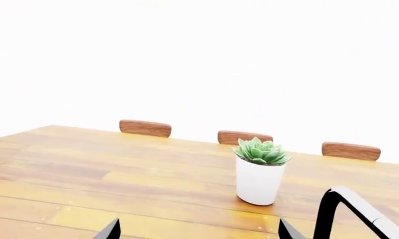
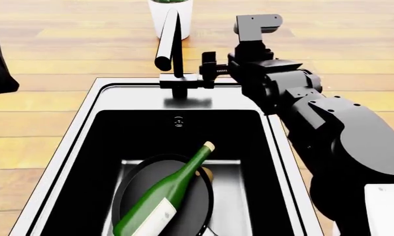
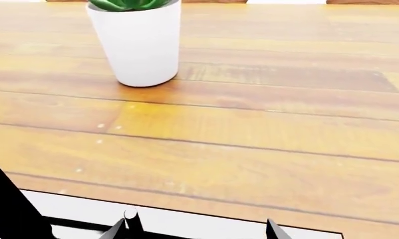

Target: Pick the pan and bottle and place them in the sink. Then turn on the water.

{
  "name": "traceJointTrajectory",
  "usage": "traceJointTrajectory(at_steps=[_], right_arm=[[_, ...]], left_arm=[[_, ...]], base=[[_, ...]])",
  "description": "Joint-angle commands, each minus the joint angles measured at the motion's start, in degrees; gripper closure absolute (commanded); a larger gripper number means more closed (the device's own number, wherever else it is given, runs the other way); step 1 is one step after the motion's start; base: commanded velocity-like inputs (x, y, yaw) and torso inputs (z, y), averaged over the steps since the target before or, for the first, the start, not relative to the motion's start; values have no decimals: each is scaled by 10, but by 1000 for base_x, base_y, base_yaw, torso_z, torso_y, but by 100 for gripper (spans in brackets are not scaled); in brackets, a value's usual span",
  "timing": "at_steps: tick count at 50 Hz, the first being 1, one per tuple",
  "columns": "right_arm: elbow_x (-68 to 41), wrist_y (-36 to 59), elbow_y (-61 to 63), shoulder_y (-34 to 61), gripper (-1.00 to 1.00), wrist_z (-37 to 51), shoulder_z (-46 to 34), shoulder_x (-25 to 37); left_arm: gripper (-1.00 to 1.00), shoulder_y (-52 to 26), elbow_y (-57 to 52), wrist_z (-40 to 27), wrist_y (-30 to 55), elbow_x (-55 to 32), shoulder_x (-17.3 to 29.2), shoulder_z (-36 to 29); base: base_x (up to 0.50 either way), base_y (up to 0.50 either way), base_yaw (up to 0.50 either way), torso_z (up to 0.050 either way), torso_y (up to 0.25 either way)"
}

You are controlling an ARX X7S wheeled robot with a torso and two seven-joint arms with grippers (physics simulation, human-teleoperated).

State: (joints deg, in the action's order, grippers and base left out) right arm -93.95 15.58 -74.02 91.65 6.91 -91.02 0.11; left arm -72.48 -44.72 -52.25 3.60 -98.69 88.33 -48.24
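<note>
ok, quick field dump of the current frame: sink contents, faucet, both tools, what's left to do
sink: black basin, steel rim, set in wooden counter
pan: flat on the basin floor
bottle: lying across the pan, cork end toward the faucet
faucet: no water visible
plant pot: white, on the counter behind the faucet
right tool: at the faucet base, beside its lever; contact unclear
left tool: only fingertips visible, apart, over the counter
remaining: turn on the water
</note>
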Motion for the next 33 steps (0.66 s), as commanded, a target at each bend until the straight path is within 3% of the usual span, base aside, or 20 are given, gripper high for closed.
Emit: traceJointTrajectory(at_steps=[1,9,24,33], right_arm=[[-51,-11,-10,3,-100,9,-37,10],[-189,-39,-10,8,-100,8,-169,18],[-599,-102,-10,25,-100,-28,-581,25],[-737,-113,-10,22,-100,-42,-712,34]], left_arm=[[-100,8,-1,2,-7,5,2,-3],[-100,10,0,2,-7,6,2,-1],[-100,8,-1,-3,3,1,-3,6],[-100,8,-2,-6,9,1,-9,9]], base=[[0,0,0,0,0],[0,0,0,0,0],[0,0,0,0,0],[0,0,0,0,0]])
